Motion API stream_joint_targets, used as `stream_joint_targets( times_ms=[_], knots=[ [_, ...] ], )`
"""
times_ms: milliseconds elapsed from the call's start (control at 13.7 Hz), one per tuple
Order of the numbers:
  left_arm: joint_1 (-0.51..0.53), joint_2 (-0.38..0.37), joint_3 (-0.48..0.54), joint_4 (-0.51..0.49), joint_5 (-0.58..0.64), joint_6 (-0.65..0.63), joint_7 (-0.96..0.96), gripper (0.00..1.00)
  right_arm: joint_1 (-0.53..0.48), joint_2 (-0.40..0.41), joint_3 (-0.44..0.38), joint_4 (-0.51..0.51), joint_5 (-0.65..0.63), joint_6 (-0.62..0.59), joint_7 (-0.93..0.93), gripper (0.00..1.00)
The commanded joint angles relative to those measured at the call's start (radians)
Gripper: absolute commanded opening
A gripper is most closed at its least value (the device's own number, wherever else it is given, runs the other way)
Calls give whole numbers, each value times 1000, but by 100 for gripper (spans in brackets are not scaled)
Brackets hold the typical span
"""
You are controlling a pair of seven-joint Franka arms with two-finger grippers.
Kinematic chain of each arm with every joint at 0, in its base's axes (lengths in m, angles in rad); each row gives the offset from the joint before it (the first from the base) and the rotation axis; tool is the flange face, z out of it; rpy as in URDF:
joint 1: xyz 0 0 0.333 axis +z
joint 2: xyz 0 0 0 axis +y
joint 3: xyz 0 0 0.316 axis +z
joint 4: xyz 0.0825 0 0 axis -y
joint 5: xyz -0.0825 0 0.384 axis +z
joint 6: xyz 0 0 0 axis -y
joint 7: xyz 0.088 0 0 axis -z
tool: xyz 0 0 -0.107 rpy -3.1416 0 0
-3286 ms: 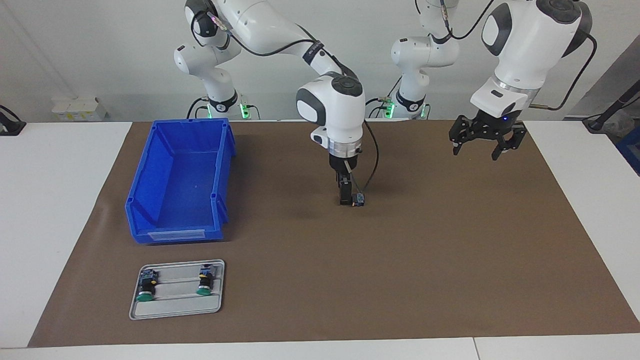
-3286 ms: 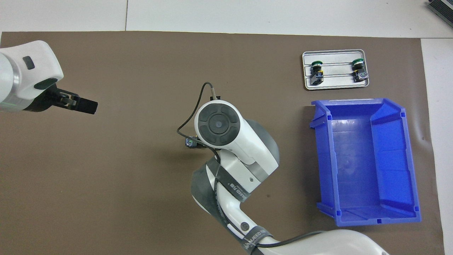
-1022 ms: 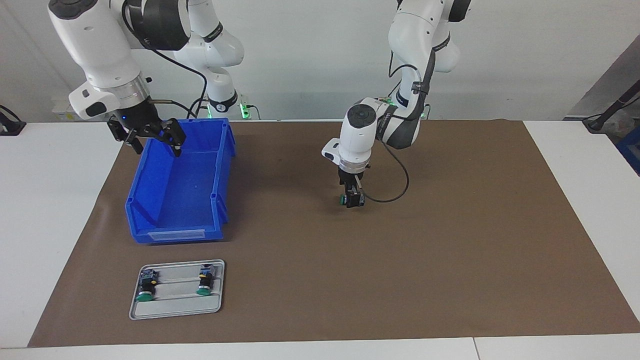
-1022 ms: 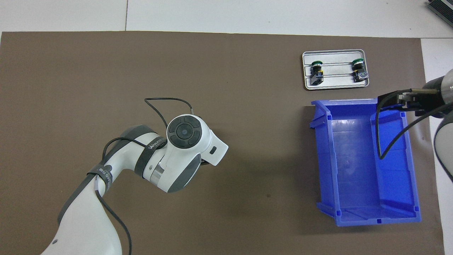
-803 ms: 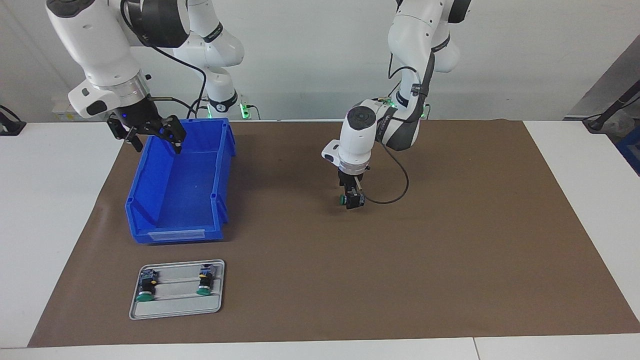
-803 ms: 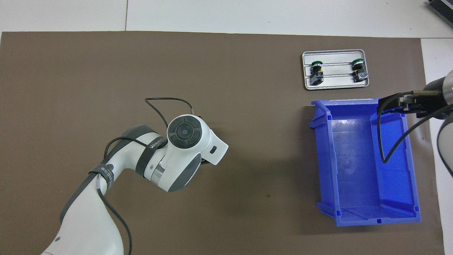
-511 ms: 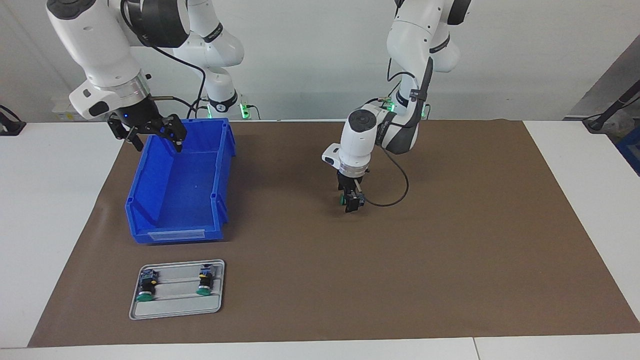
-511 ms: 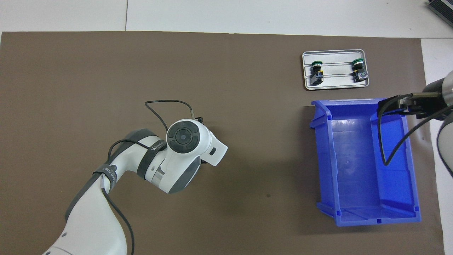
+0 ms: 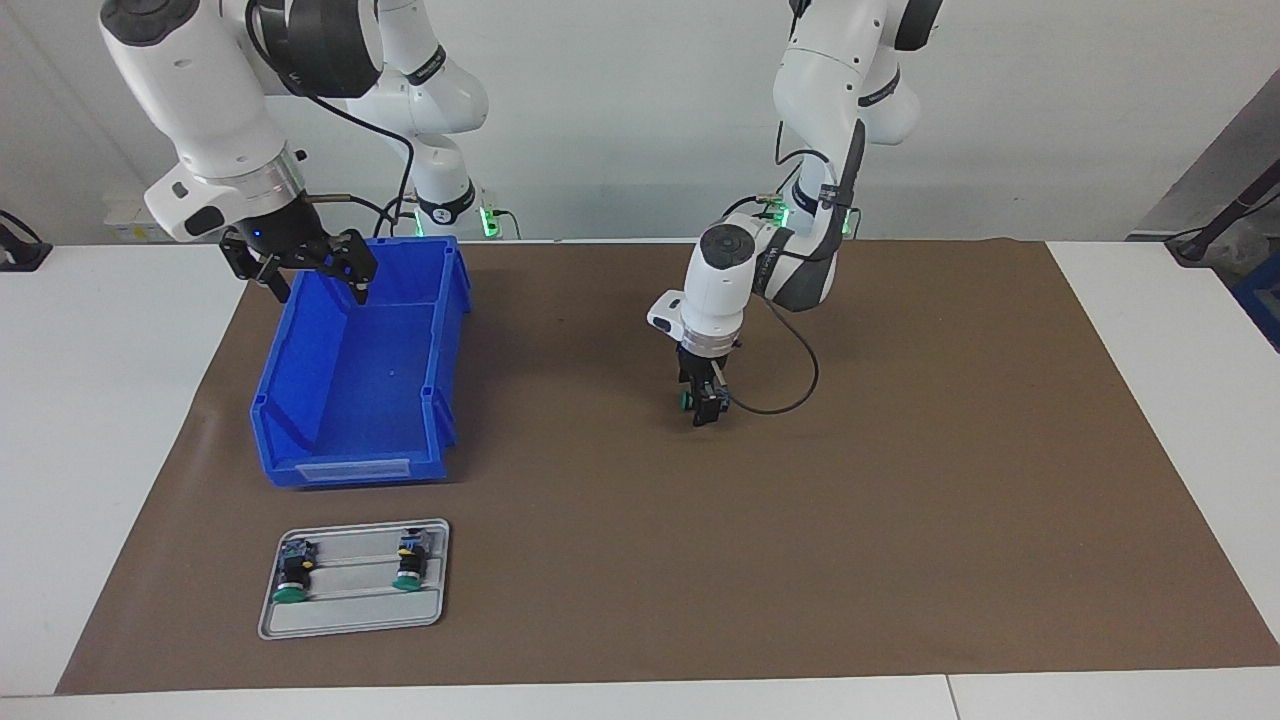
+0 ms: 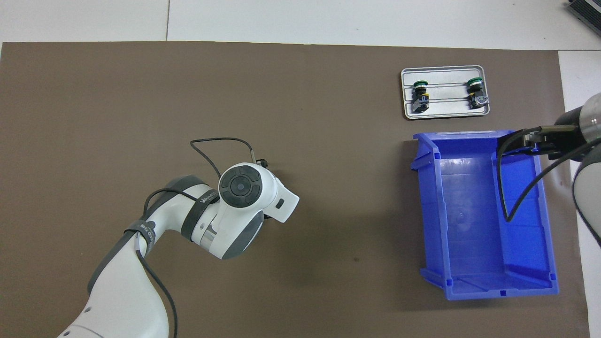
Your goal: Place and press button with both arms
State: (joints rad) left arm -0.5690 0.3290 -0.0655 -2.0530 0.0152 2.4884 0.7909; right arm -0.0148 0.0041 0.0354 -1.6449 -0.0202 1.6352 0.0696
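My left gripper (image 9: 701,408) is over the middle of the brown mat and is closing on the button (image 9: 686,400). The button's green cap points toward the right arm's end, just above the mat. In the overhead view the left wrist (image 10: 240,186) hides both the gripper and the button. My right gripper (image 9: 318,284) is open and empty, up in the air over the end of the blue bin (image 9: 345,470) nearest the tray. It also shows in the overhead view (image 10: 512,141).
A grey tray (image 9: 350,620) holds two more green-capped buttons (image 9: 291,582) (image 9: 408,572), farther from the robots than the bin. The tray (image 10: 446,112) and bin (image 10: 425,202) also show in the overhead view. A black cable (image 9: 790,400) loops beside the left gripper.
The right arm, which held the button at the mat's middle, has let go and moved over the bin. The left gripper is closing on the button. In the last second it turned and shifted slightly.
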Motion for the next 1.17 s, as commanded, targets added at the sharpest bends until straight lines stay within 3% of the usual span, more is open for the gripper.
stream_joint_targets(
  times_ms=[0, 438, 730, 876, 1095],
  knots=[
    [-2, -1, 7, -15, 19, 37, -25, 81, -2, -18, 4, -18, -9, 2, -16, 100],
    [1, -1, 9, -6, 19, 26, -25, 36, -11, -16, 4, -16, 5, 5, -19, 100],
    [5, -1, 12, -1, 19, 26, -22, 15, -4, -16, 6, -16, 8, 3, -21, 100],
    [6, 1, 12, 14, 19, 23, -22, 8, -2, -16, 6, -16, 8, 3, -21, 100],
    [26, 4, 15, 62, 5, 14, -35, 6, -4, -16, 6, -16, 8, 3, -21, 100]
  ],
)
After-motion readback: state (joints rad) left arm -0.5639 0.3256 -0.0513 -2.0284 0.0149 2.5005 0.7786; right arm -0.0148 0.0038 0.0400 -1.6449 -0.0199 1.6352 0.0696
